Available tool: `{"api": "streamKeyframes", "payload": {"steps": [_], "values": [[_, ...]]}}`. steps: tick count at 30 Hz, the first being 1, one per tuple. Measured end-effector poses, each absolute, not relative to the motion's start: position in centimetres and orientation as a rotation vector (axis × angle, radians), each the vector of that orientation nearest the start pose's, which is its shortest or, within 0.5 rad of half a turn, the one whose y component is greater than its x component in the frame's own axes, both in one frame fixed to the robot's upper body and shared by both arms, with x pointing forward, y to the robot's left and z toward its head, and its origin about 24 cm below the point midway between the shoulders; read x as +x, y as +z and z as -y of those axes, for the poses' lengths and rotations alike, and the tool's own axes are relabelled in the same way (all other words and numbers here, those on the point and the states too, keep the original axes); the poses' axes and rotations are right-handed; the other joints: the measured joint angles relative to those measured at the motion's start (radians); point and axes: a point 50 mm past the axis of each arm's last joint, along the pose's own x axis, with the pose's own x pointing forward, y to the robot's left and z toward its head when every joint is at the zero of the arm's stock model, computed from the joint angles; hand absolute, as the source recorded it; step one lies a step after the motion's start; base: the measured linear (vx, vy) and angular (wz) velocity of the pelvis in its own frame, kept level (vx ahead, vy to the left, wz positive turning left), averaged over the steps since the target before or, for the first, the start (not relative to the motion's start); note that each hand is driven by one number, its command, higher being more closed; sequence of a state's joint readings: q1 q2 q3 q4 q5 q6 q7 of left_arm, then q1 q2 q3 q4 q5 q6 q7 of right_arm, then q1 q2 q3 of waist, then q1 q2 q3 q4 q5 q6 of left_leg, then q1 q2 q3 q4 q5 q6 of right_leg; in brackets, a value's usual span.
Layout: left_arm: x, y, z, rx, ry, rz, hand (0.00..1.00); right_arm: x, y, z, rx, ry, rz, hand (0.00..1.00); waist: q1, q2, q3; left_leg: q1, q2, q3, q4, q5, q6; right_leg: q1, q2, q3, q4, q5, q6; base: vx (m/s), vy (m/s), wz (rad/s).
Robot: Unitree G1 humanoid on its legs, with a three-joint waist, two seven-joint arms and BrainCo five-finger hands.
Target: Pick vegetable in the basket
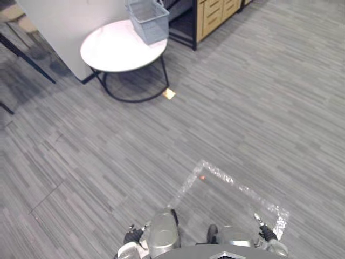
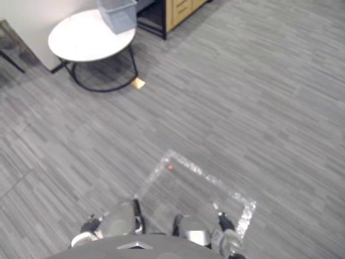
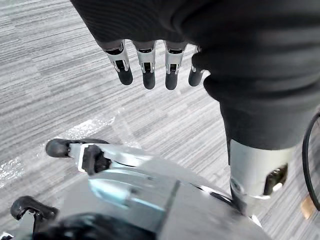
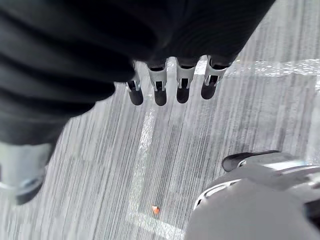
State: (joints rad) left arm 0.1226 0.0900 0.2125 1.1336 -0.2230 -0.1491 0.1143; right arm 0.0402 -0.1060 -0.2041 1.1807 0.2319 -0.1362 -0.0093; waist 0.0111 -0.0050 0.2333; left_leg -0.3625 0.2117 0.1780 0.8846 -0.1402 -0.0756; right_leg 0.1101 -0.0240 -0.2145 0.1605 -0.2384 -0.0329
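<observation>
Left eye view: basket (image 1: 148,21) on tabletop (image 1: 116,51) well ahead; our left hand (image 3: 148,70) and right hand (image 4: 160,90) hang relaxed and empty, so we have the whole pick left.

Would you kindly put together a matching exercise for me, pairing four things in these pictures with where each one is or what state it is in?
Things:
1. basket
2. tan scrap
3. orange dot
4. left hand

Places or states:
A. inside the taped square on the floor
B. on the round white table
C. on the floor beside the table's dark base
D. open, holding nothing

Pairs: 1-B, 2-C, 3-A, 4-D.
</observation>
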Motion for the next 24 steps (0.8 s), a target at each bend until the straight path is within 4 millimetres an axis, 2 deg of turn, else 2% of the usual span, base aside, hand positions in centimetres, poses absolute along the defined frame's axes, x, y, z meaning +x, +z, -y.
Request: {"api": "streamKeyframes", "payload": {"steps": [1, 2, 3, 4, 6, 7, 8, 9, 10, 11, 12, 13, 14, 15, 16, 17, 18, 19, 20, 21, 22, 23, 24], "values": [[6.6, -16.3, -22.0, -0.142, 0.524, -1.069, 0.00, 10.4, -15.8, 21.7, 0.179, -0.385, -1.010, 0.00, 0.004, -0.003, 0.007, -0.028, -0.013, 0.004, -0.094, -0.001, -0.005, -0.001, -0.018, 0.001, -0.003, -0.004, 0.009, 0.22, 0.067, -0.08], [6.6, -16.3, -21.9, -0.138, 0.520, -1.072, 0.00, 12.0, -15.4, 21.4, 0.155, -0.348, -0.977, 0.00, 0.016, -0.002, 0.014, -0.041, -0.023, 0.009, -0.257, 0.012, -0.009, 0.003, -0.034, 0.009, -0.008, -0.011, 0.024, 0.24, 0.079, -0.13], [6.5, -16.4, -21.8, -0.137, 0.522, -1.073, 0.00, 12.7, -15.2, 21.3, 0.136, -0.326, -0.960, 0.00, 0.020, 0.000, 0.016, -0.040, -0.027, 0.008, -0.350, 0.031, -0.009, 0.009, -0.039, 0.012, -0.013, -0.012, 0.038, 0.29, 0.104, -0.13], [6.4, -16.4, -21.7, -0.136, 0.528, -1.078, 0.00, 14.1, -14.7, 21.2, 0.108, -0.295, -0.920, 0.00, 0.021, 0.005, 0.019, -0.033, -0.028, 0.001, -0.534, 0.083, -0.020, 0.027, -0.044, 0.016, -0.027, -0.018, 0.057, 0.35, 0.145, -0.07], [5.8, -16.6, -21.4, -0.126, 0.533, -1.105, 0.00, 16.2, -13.8, 20.7, 0.078, -0.255, -0.853, 0.00, 0.030, 0.022, 0.023, -0.013, -0.015, -0.007, -0.801, 0.153, -0.047, 0.077, -0.042, 0.034, -0.063, -0.035, 0.097, 0.46, 0.232, -0.21], [5.7, -16.6, -21.3, -0.126, 0.532, -1.113, 0.00, 16.6, -13.7, 20.6, 0.069, -0.246, -0.841, 0.00, 0.035, 0.028, 0.024, -0.018, -0.008, -0.009, -0.825, 0.157, -0.049, 0.092, -0.042, 0.039, -0.074, -0.042, 0.110, 0.51, 0.333, -0.43], [5.0, -16.8, -21.0, -0.126, 0.532, -1.134, 0.00, 16.8, -13.6, 20.5, 0.064, -0.240, -0.829, 0.00, 0.046, 0.037, 0.021, -0.018, -0.001, 0.001, -0.826, 0.157, -0.048, 0.133, -0.051, 0.054, -0.091, -0.062, 0.145, 0.54, 0.405, -0.42], [4.8, -16.8, -21.3, -0.120, 0.534, -1.137, 0.00, 16.8, -13.6, 20.2, 0.070, -0.238, -0.826, 0.00, 0.053, 0.029, 0.018, -0.015, -0.010, 0.007, -0.777, 0.238, -0.037, 0.168, -0.080, 0.064, -0.103, -0.075, 0.167, 0.64, 0.447, -0.39], [4.9, -16.7, -21.7, -0.089, 0.520, -1.134, 0.00, 16.6, -13.8, 19.8, 0.077, -0.227, -0.834, 0.00, 0.063, -0.003, 0.007, -0.028, -0.045, 0.020, -0.728, 0.274, -0.010, 0.163, -0.124, 0.081, -0.079, -0.065, 0.186, 0.52, 0.346, -0.20], [5.0, -16.6, -21.9, -0.071, 0.510, -1.130, 0.00, 16.5, -13.8, 19.7, 0.079, -0.222, -0.836, 0.00, 0.067, -0.016, -0.001, -0.034, -0.061, 0.030, -0.716, 0.276, -0.007, 0.142, -0.147, 0.094, -0.048, -0.051, 0.201, 0.53, 0.315, -0.09], [5.1, -16.5, -22.4, -0.047, 0.498, -1.128, 0.00, 16.3, -14.0, 19.6, 0.066, -0.204, -0.846, 0.00, 0.070, -0.037, -0.012, -0.034, -0.091, 0.055, -0.698, 0.251, 0.041, 0.095, -0.187, 0.128, 0.029, -0.015, 0.204, 0.57, 0.339, -0.01], [5.1, -16.5, -22.5, -0.024, 0.484, -1.132, 0.00, 15.5, -14.3, 19.8, 0.061, -0.202, -0.870, 0.00, 0.070, -0.046, -0.018, -0.022, -0.120, 0.070, -0.676, 0.226, 0.083, 0.059, -0.212, 0.168, 0.111, 0.041, 0.198, 0.60, 0.337, 0.03], [5.1, -16.5, -22.5, -0.017, 0.478, -1.135, 0.00, 15.0, -14.5, 19.9, 0.057, -0.209, -0.887, 0.00, 0.070, -0.046, -0.018, -0.007, -0.131, 0.077, -0.669, 0.209, 0.103, 0.047, -0.221, 0.187, 0.157, 0.080, 0.199, 0.62, 0.334, 0.08], [5.2, -16.4, -22.8, 0.008, 0.466, -1.139, 0.00, 13.9, -14.9, 20.2, 0.056, -0.226, -0.920, 0.00, 0.065, -0.048, -0.018, 0.043, -0.157, 0.082, -0.667, 0.166, 0.113, 0.018, -0.237, 0.209, 0.271, 0.190, 0.197, 0.61, 0.338, 0.11], [5.0, -16.5, -22.8, 0.018, 0.458, -1.152, 0.00, 12.3, -15.4, 20.5, 0.065, -0.248, -0.960, 0.00, 0.054, -0.050, -0.017, 0.111, -0.180, 0.078, -0.673, 0.114, 0.120, -0.026, -0.252, 0.217, 0.416, 0.348, 0.186, 0.59, 0.326, 0.18], [4.9, -16.5, -22.8, 0.024, 0.450, -1.154, 0.00, 11.5, -15.6, 20.6, 0.061, -0.253, -0.980, 0.00, 0.045, -0.054, -0.019, 0.142, -0.187, 0.075, -0.678, 0.094, 0.127, -0.052, -0.262, 0.222, 0.502, 0.425, 0.200, 0.64, 0.312, 0.31], [5.3, -16.3, -23.1, 0.052, 0.431, -1.145, 0.00, 10.2, -15.9, 20.7, 0.074, -0.274, -1.006, 0.00, 0.025, -0.064, -0.023, 0.193, -0.209, 0.065, -0.675, 0.055, 0.136, -0.143, -0.279, 0.223, 0.714, 0.421, 0.196, 0.41, 0.177, 0.31], [5.6, -16.3, -23.2, 0.067, 0.418, -1.140, 0.00, 10.1, -15.9, 21.0, 0.076, -0.287, -1.008, 0.00, 0.014, -0.066, -0.023, 0.217, -0.216, 0.061, -0.678, 0.044, 0.141, -0.188, -0.282, 0.220, 0.799, 0.393, 0.184, 0.60, 0.228, 0.27], [6.9, -16.1, -23.1, 0.091, 0.384, -1.108, 0.00, 9.4, -16.0, 21.3, 0.080, -0.306, -1.026, 0.00, 0.003, -0.064, -0.020, 0.304, -0.227, 0.056, -0.722, 0.034, 0.147, -0.280, -0.273, 0.185, 0.917, 0.284, 0.179, 0.40, 0.131, 0.09], [7.7, -15.9, -23.0, 0.102, 0.368, -1.090, 0.00, 9.0, -16.1, 21.4, 0.086, -0.317, -1.036, 0.00, 0.002, -0.055, -0.014, 0.349, -0.228, 0.053, -0.752, 0.032, 0.146, -0.306, -0.270, 0.154, 0.929, 0.238, 0.168, 0.57, 0.168, 0.04], [8.9, -15.6, -23.0, 0.117, 0.351, -1.052, 0.00, 8.3, -16.2, 21.6, 0.096, -0.338, -1.049, 0.00, -0.005, -0.043, -0.006, 0.435, -0.225, 0.047, -0.804, 0.023, 0.146, -0.340, -0.258, 0.082, 0.905, 0.153, 0.129, 0.43, 0.070, 0.08], [10.2, -15.2, -23.0, 0.121, 0.351, -1.009, 0.00, 8.0, -16.3, 21.5, 0.099, -0.339, -1.059, 0.00, -0.020, -0.041, -0.005, 0.492, -0.224, 0.037, -0.834, 0.016, 0.147, -0.374, -0.248, 0.016, 0.832, 0.097, 0.114, 0.41, 0.032, 0.18], [11.0, -15.0, -23.0, 0.120, 0.348, -0.984, 0.00, 7.9, -16.3, 21.5, 0.101, -0.340, -1.065, 0.00, -0.031, -0.040, -0.005, 0.509, -0.222, 0.029, -0.838, 0.008, 0.148, -0.389, -0.242, -0.015, 0.780, 0.085, 0.106, 0.36, -0.037, 0.41]]}}
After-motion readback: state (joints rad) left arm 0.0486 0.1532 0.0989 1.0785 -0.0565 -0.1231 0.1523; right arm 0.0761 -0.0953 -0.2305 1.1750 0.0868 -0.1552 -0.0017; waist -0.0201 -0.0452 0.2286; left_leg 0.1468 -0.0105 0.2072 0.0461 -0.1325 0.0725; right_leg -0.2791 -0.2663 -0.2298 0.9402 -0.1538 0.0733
